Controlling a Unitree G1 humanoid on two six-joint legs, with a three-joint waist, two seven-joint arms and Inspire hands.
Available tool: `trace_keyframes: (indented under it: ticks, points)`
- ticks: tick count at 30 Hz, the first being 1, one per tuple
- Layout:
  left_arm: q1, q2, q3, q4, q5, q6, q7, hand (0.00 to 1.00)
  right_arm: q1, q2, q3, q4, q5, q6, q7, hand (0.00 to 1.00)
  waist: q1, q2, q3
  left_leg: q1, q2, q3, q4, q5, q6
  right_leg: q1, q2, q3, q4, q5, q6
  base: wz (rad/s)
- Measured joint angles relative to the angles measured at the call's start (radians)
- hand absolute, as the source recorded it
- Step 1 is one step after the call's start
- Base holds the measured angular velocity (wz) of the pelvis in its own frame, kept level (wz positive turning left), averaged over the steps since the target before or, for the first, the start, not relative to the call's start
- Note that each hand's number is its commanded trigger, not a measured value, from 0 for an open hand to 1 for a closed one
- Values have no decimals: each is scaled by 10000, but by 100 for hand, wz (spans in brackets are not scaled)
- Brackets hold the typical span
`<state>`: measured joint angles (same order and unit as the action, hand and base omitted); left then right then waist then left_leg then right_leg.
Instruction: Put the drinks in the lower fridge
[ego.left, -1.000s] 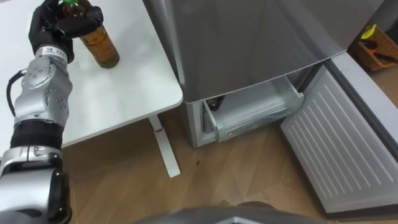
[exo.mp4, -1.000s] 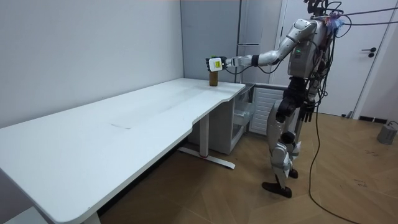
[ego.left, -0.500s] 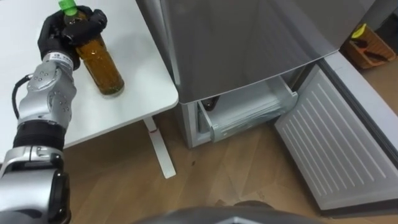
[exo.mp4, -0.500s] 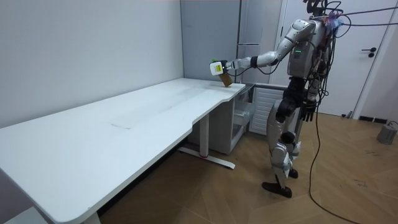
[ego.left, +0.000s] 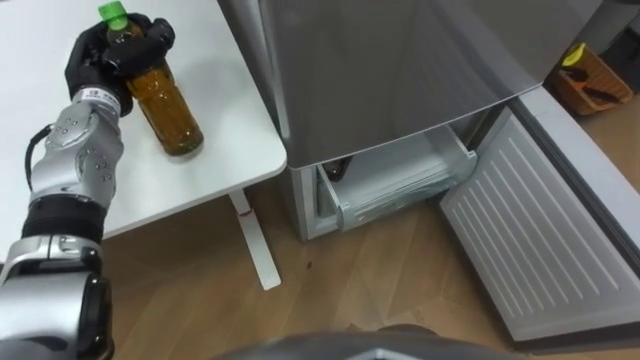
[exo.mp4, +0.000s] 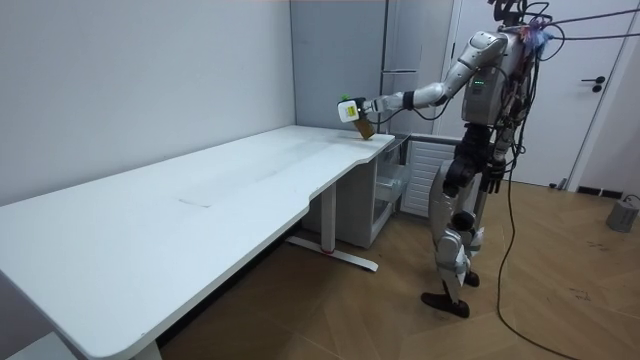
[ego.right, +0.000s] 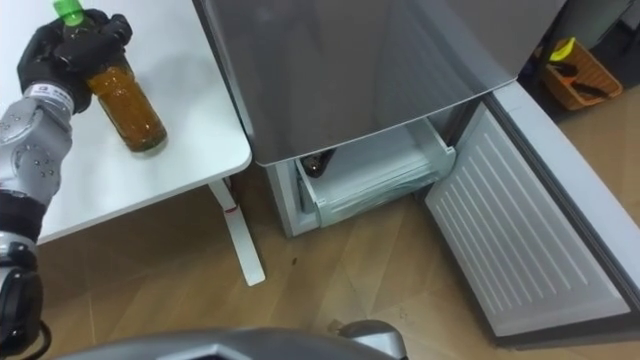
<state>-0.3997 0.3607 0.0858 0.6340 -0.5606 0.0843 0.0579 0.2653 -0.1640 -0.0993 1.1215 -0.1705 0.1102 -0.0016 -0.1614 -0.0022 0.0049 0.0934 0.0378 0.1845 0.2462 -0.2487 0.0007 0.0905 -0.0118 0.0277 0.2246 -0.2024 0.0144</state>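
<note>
A bottle of brown drink (ego.left: 168, 110) with a green cap is tilted over the white table's (ego.left: 200, 170) corner beside the fridge. My left hand (ego.left: 105, 55) is shut round its neck and shoulder. In the room view the bottle (exo.mp4: 365, 128) rests on the table near the edge at the end of my outstretched left arm. The grey fridge (ego.left: 400, 60) stands right of the table. Its lower door (ego.left: 540, 240) is swung open to the right, and a clear drawer (ego.left: 395, 185) shows inside. My right hand (exo.mp4: 497, 178) hangs by my hip.
An orange basket (ego.left: 595, 80) with dark items stands on the floor at the far right, beyond the open door. Wooden floor lies bare before the fridge. The table's white leg (ego.left: 250, 245) stands near the fridge's left corner.
My left hand has tilted the bottle on the table and moved it toward the fridge-side corner. The head camera has shifted a little.
</note>
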Motion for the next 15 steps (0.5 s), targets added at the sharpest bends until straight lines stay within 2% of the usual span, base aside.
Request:
trace_keyframes:
  ticks: [7, 10, 15]
  points:
    - [0, -81, -116, -268, -19, 0, 33, 100, -176, 1, -8, -6, -389, -1, 51, 0, -22, 29, -21, 21, -8, -25, -57, 4, -4, -40, -7, -19, -20, 1, -2, 1]
    - [29, -259, -112, -482, 17, 0, 49, 100, -221, 2, -8, -27, -387, -45, 49, 0, 49, 16, -29, 27, -7, -57, -57, 4, -4, -43, -15, -57, -6, 2, -2, 0]
    - [310, -362, -105, -1313, 47, -4, 137, 100, -370, 1, -13, -26, -346, -116, 49, 0, 74, 9, -33, 60, -5, -63, -69, 4, -4, -37, -13, -53, 13, 2, -2, 0]
